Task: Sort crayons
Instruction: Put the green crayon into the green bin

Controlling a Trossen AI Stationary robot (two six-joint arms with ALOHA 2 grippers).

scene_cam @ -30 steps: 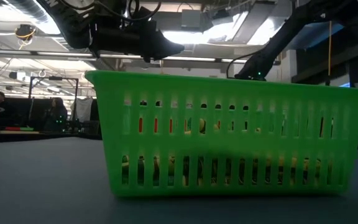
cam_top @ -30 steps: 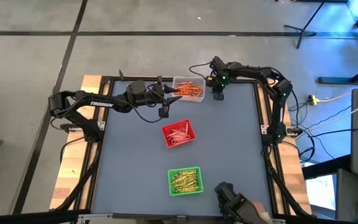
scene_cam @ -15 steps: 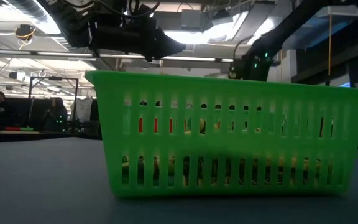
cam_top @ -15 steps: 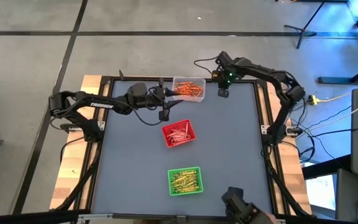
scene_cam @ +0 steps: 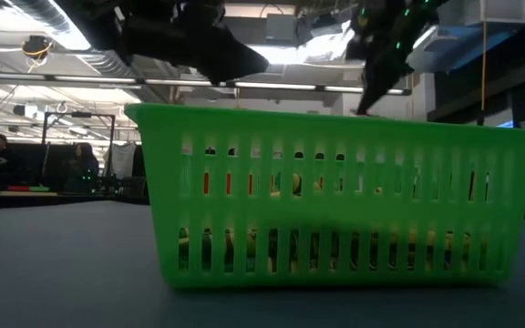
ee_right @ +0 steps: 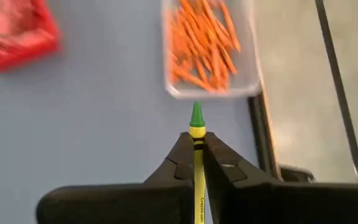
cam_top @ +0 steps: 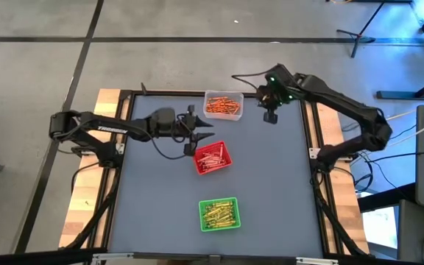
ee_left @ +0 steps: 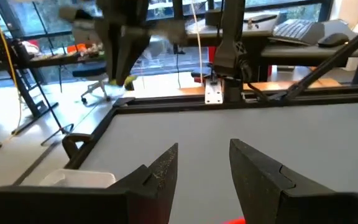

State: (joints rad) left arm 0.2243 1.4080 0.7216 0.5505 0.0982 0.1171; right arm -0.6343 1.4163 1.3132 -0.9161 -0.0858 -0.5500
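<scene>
Robotics lab: desks w/ keyboard (ee_left: pixel 303 26), office chair (ee_left: pixel 92 78), ceiling ducts (scene_cam: pixel 53 46).

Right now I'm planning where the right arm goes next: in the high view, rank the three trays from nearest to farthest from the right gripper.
Measured from the right gripper:
1. Clear tray of orange crayons, at the table's far edge beside the gripper.
2. Red tray, mid-table.
3. Green tray, near edge.

Dark jointed arms, black cables, green lights.
</scene>
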